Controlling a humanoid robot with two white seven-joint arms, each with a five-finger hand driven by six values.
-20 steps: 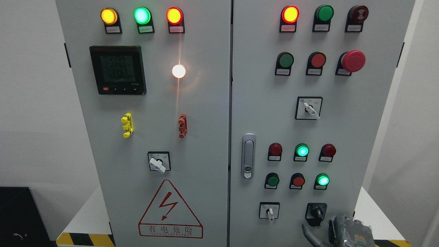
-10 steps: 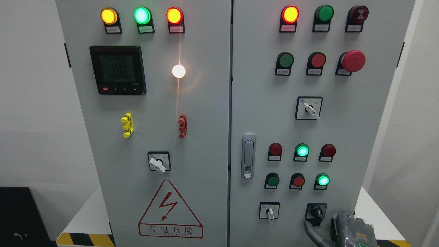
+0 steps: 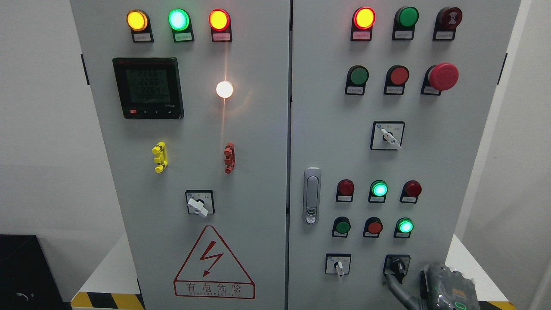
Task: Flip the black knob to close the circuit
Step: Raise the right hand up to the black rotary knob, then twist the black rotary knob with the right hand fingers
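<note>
Fingers (image 3: 394, 286) of right hand (image 3: 443, 290) just under black knob (image 3: 398, 266), uncurled.

The right hand (image 3: 434, 288) has shifted right and slightly higher beside the black knob (image 3: 397, 267).

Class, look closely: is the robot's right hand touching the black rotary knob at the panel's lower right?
Cannot tell. In the head view, one grey finger rises to the black rotary knob and overlaps its lower edge, but one frontal view cannot confirm contact.

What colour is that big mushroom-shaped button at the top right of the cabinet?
Red. The mushroom button shows clearly in the head view, the only view here.
</note>
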